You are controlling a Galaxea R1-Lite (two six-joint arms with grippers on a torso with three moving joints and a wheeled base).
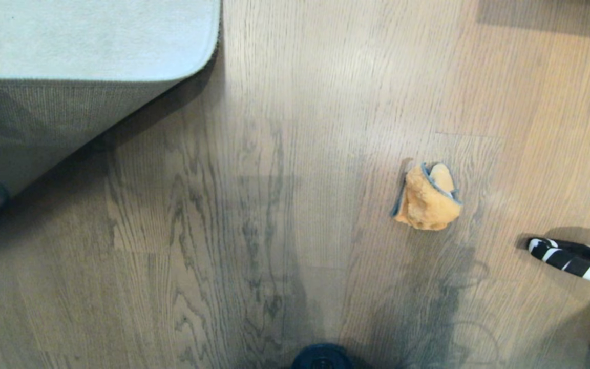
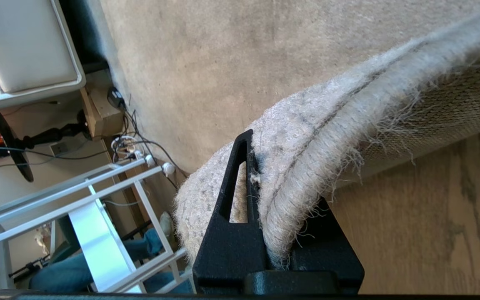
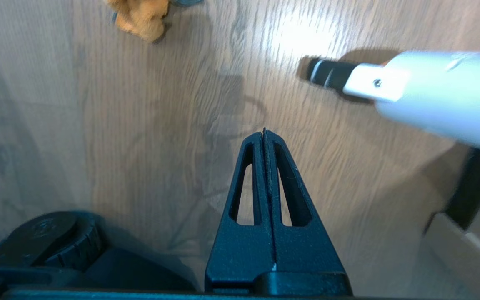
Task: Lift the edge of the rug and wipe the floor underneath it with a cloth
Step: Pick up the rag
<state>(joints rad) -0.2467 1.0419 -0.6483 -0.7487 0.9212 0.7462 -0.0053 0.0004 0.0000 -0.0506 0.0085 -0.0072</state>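
Left gripper [image 2: 265,233]: we see its black fingers clamped narrowly on the rug edge [image 2: 306,166], the frayed pile rim pinched between them and raised off the floor [image 2: 431,216].
Rug edge: in the head view we find the rounded corner [image 1: 69,118] folded up, its coarse woven backing facing us, with a shadow on the planks beneath it.
Right gripper [image 3: 264,137]: we see its two black fingers pressed flat together, holding nothing, hanging above bare planks well apart from the rug edge.
Cloth [image 1: 428,197]: we see the fluffy orange-yellow wad with grey trim lying crumpled on the floor [image 1: 274,205], well away from the rug edge, towards the right arm's side, untouched by either gripper.
White tube [image 1: 582,261]: we note a white tube with a black-and-white striped tip lying beyond the cloth from the rug edge.
Beyond the rug: in the left wrist view we make out a white frame [image 2: 98,208] and tangled cables [image 2: 136,141].
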